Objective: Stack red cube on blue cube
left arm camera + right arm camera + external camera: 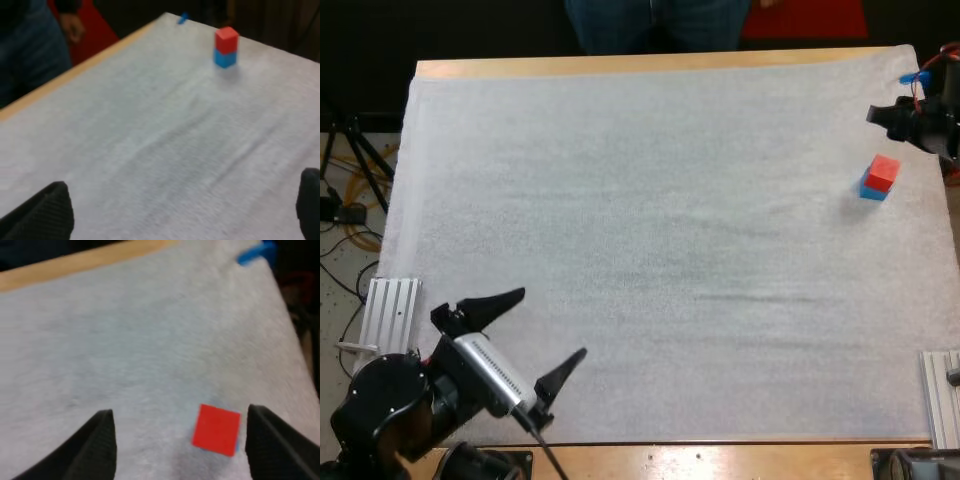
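Near the released right pincer (179, 412), the red cube (216, 430) sits on the blue cube (872, 190).

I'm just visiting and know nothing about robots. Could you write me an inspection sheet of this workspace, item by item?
Surface: a white mat lies over a wooden table.
Job's things: the red cube sits on the blue cube near the mat's far right edge, so the stack looks made.
Clutter: nothing seen on the mat; a ribbed metal plate lies beside its near left corner.
Grippers: the left gripper is open over the mat's near left part and holds nothing. The right gripper is open near the stack, its fingers clear of it.
Cables: loose cables lie on the floor left of the table.
Surroundings: a person stands at the far side.
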{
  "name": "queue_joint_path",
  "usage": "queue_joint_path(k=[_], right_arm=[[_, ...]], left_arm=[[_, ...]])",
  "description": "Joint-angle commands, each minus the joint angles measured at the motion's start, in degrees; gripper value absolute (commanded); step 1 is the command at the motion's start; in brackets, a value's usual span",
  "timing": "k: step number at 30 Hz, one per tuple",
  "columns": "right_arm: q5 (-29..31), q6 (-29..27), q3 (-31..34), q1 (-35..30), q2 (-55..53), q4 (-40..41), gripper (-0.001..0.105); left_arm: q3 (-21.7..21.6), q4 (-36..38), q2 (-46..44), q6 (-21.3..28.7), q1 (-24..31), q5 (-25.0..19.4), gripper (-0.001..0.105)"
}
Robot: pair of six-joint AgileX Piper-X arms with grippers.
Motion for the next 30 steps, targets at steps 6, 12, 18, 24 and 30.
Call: queue_joint_path(k=[6,12,18,24,30], right_arm=[[-2.62,-3.36,-0.23,0.21,-1.69,0.35,0.055],[-2.26,-6.63,-0.23,0.03,-2.14,0.35,0.055],[-0.76,-9.87,-0.23,0.03,-4.3,0.25,0.055],[-0.76,-12.05,-0.23,0.03,-8.72,0.6,0.055],[-0.76,-15.26,-0.23,0.03,-14.93,2.71,0.055]], left_arm=[[-0.31,-10.96,7.58,0.01,3.63,-5.67,0.087],[-0.91,-20.79,15.55,0.01,14.46,0.47,0.087],[-4.1,-23.63,19.68,0.01,22.88,1.07,0.087],[-6.39,-23.5,19.81,0.01,25.92,0.93,0.087],[-7.91,-22.07,19.81,0.01,25.92,0.93,0.087]])
